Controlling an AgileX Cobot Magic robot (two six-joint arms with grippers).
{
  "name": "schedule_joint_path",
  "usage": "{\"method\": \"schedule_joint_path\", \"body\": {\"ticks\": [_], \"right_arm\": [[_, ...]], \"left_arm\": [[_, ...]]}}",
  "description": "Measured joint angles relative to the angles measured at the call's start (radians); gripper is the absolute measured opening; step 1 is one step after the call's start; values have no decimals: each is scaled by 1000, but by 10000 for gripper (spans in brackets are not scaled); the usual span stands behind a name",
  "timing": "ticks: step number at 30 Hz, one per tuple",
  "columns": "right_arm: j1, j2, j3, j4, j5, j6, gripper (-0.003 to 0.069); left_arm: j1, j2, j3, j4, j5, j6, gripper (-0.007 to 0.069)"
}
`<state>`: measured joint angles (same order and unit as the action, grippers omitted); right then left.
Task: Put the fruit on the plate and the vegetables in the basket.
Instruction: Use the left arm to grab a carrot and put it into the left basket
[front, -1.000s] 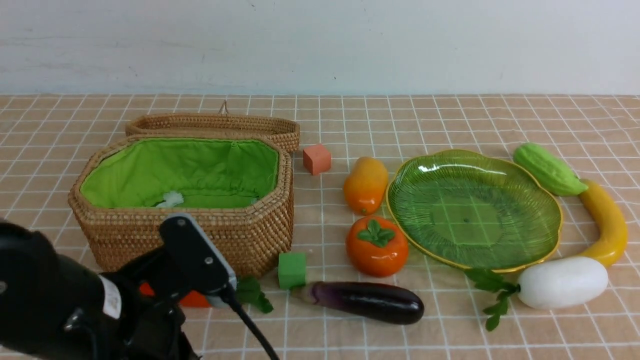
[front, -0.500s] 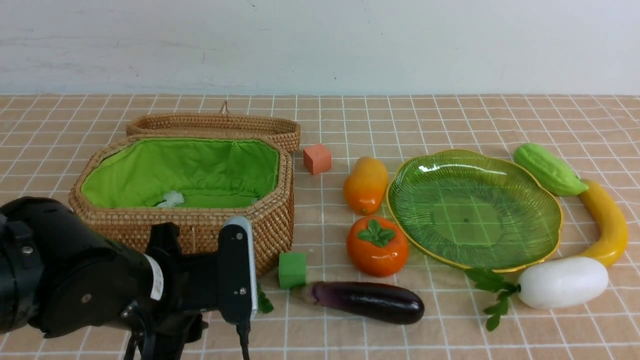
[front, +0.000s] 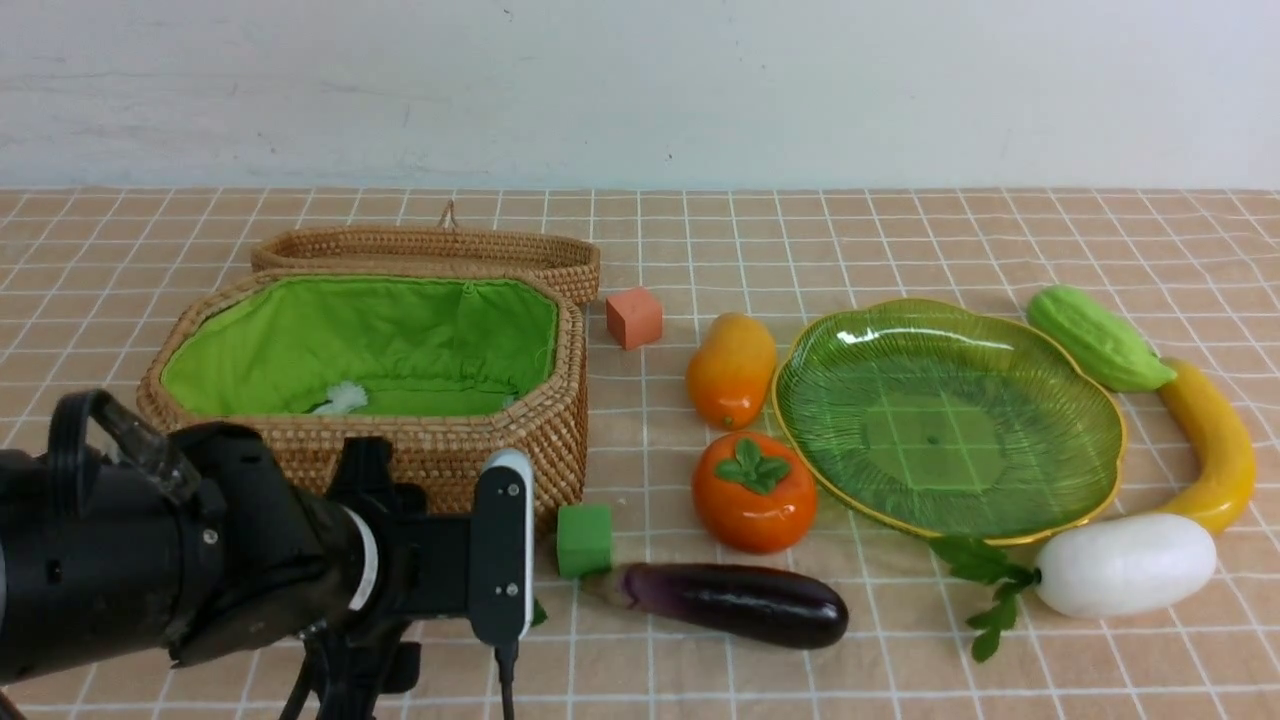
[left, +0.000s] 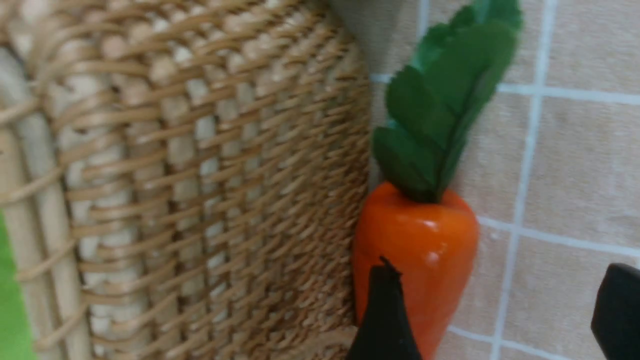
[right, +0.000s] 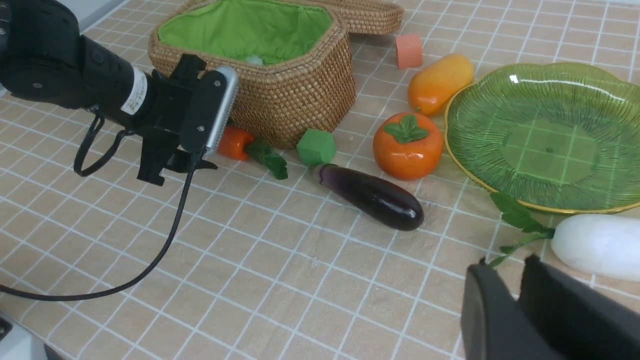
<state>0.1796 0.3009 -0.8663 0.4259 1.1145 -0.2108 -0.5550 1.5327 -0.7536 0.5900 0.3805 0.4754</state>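
Note:
My left gripper (left: 500, 315) is open and low beside the basket's (front: 480, 470) front wall. One finger (left: 385, 315) overlaps the orange carrot (left: 415, 250), which lies against the wicker; the other stands apart over the cloth. In the front view my arm (front: 250, 560) hides the carrot. The mango (front: 732, 368) and persimmon (front: 753, 492) lie left of the empty green plate (front: 950, 420). The gourd (front: 1095, 338), banana (front: 1215, 445) and radish (front: 1125, 563) lie to its right. The eggplant (front: 735, 603) lies in front. My right gripper (right: 507, 270) is shut and empty, high above the table.
A green foam cube (front: 584, 540) sits at the basket's front right corner, by the eggplant's stem. An orange foam cube (front: 634, 318) sits behind the mango. The basket's lid (front: 430, 248) lies open behind it. A black cable (right: 150, 250) trails from my left wrist.
My left arm has swung right and turned its wrist towards the basket's front wall. It now hides the carrot in the front view. Nothing else has moved.

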Motion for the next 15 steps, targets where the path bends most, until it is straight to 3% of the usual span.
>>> {"method": "schedule_joint_path", "body": {"ticks": [15], "right_arm": [[0, 0, 8, 3, 2, 1, 115]], "left_arm": [[0, 92, -5, 125, -20, -50, 479]]}}
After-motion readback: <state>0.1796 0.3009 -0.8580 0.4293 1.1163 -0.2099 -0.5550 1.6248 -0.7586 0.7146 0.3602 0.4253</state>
